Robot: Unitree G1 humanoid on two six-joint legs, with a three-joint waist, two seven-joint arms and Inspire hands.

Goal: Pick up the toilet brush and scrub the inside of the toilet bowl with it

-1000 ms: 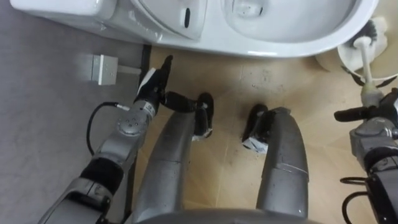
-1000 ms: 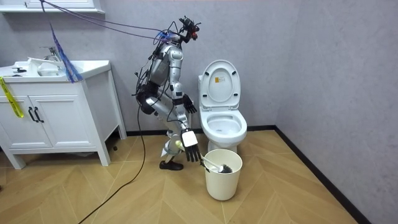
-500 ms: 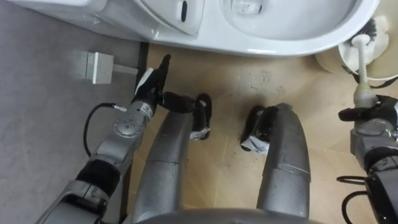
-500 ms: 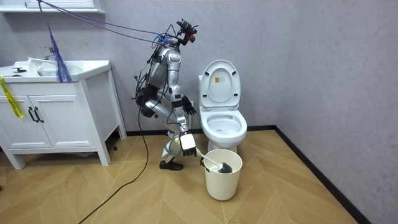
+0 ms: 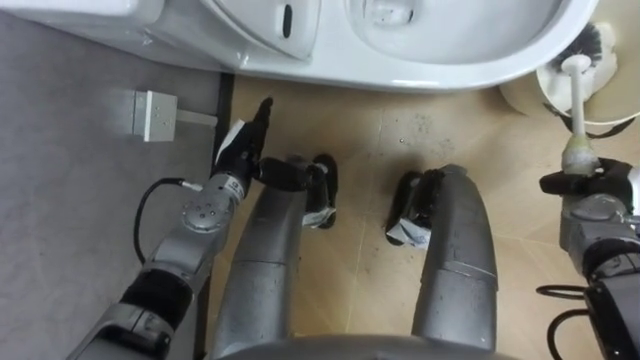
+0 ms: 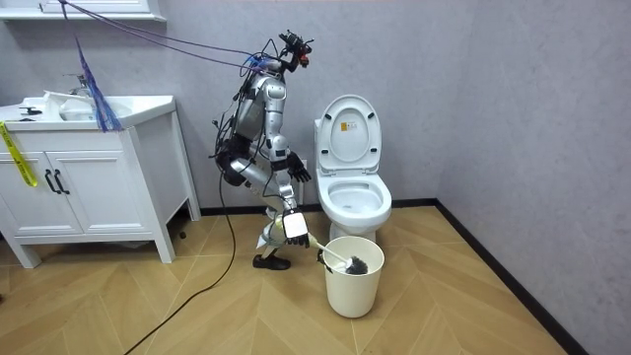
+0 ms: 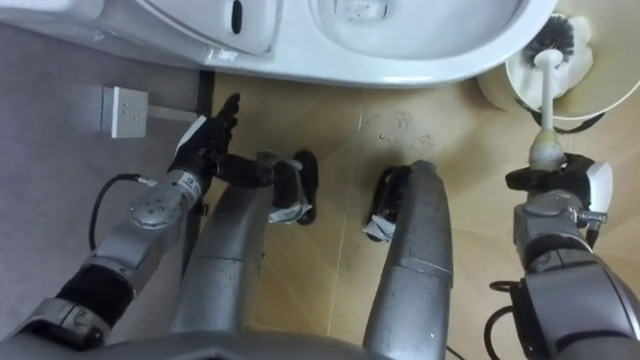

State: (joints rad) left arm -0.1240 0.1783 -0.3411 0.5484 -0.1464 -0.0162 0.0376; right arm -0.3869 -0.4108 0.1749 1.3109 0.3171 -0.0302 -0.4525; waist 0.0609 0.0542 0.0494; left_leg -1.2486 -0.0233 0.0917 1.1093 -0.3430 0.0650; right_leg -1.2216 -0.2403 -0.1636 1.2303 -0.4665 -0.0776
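Right hand (image 7: 560, 185) lowered slightly, clasping toilet brush (image 7: 546, 90) handle, head in bin (image 6: 353, 286), left hand (image 7: 205, 140) fingers straight

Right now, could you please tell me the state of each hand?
Left hand: open, fingers straight, holding nothing.
Right hand: closed on the toilet brush handle.

The toilet (image 5: 470, 62) is glossy white. The brush (image 7: 545, 88) has a white stem, a beige grip and black bristles, and the bucket (image 6: 352, 284) is cream. The floor (image 6: 246, 320) is tan wood laid in a herringbone pattern, speckled with dark flecks near the toilet. The wall (image 6: 513, 99) is plain grey with a white socket plate (image 5: 155, 113). The cabinet (image 6: 94, 192) is white with dark handles. The left hand (image 5: 243, 152) has black fingers.
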